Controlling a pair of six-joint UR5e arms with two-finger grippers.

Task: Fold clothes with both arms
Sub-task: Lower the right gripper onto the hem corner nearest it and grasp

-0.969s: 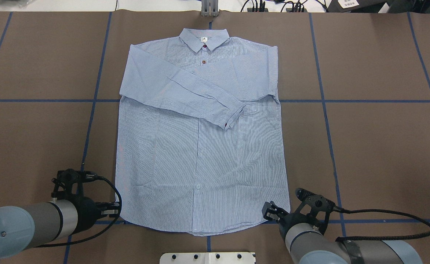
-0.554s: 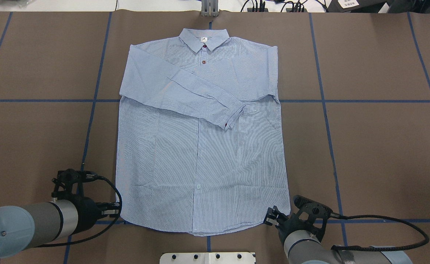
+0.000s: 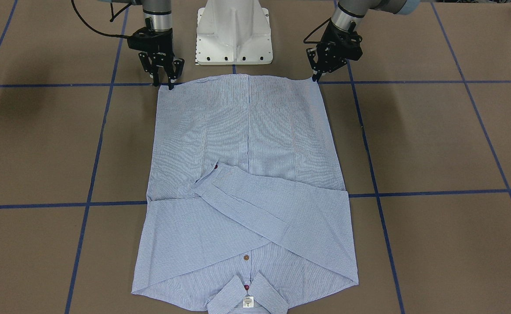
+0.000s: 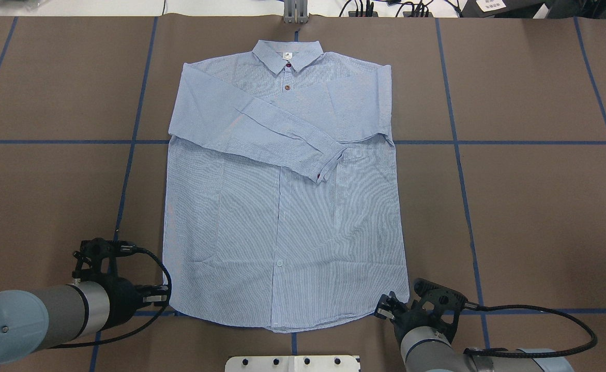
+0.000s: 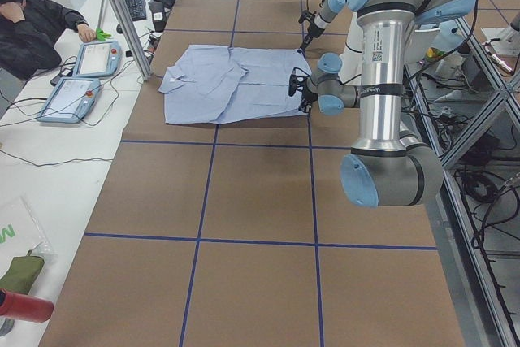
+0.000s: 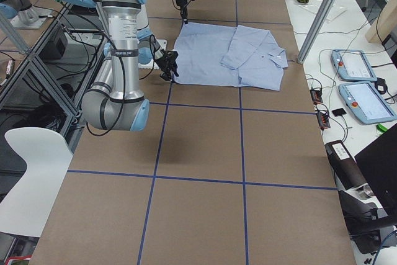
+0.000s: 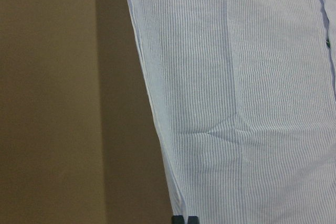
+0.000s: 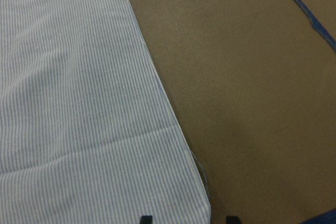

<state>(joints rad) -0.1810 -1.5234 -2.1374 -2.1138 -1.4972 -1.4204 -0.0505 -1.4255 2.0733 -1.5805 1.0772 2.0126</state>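
Observation:
The light blue striped shirt (image 4: 282,206) lies flat and buttoned on the brown table, collar at the far side, both sleeves folded across the chest. My left gripper (image 4: 164,298) is at the near left hem corner. In the left wrist view its fingertips (image 7: 179,219) are pressed together at the shirt's edge (image 7: 252,103). It also shows in the front view (image 3: 314,79). My right gripper (image 4: 385,309) is open at the near right hem corner. In the right wrist view its fingertips (image 8: 146,217) stand apart on either side of the corner (image 8: 202,203). It also shows in the front view (image 3: 164,85).
The white pedestal base (image 3: 233,30) stands just behind the hem, between the arms. Blue tape lines (image 4: 489,142) cross the brown table. A metal post (image 4: 295,13) stands at the far edge beyond the collar. An operator (image 5: 32,22) and control tablets (image 5: 81,79) are beside the table.
My right gripper has moved a little toward the robot and down onto the right hem corner. The left arm and the shirt have not moved.

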